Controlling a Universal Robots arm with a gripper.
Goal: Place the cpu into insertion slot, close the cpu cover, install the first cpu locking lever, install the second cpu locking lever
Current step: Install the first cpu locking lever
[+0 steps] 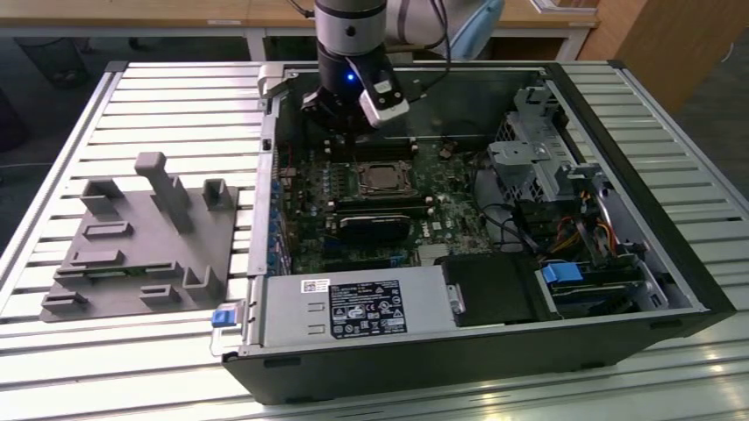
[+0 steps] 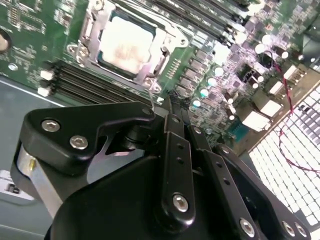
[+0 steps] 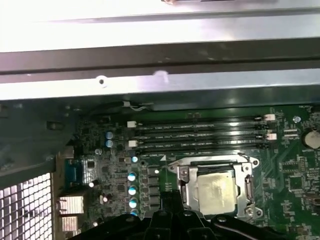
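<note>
1. A printed label (image 1: 365, 309) sits on the grey power supply box (image 1: 293, 320), well apart from the insertion slot (image 3: 181, 172).
2. The cpu (image 2: 122, 42), flat, square, pale matt metal, lies in the insertion slot, framed by the thin silvery cpu cover (image 3: 244, 187).
3. The black pincer (image 2: 169, 102) has its fingers pressed together and empty, just beside the insertion slot.

- My gripper (image 2: 170, 105) hangs over the green circuit board (image 2: 30, 30).
- The cpu (image 2: 125, 42) lies close to it, framed by the cpu cover (image 2: 161, 50).
- Black memory slots (image 2: 85, 82) run between them.
</note>
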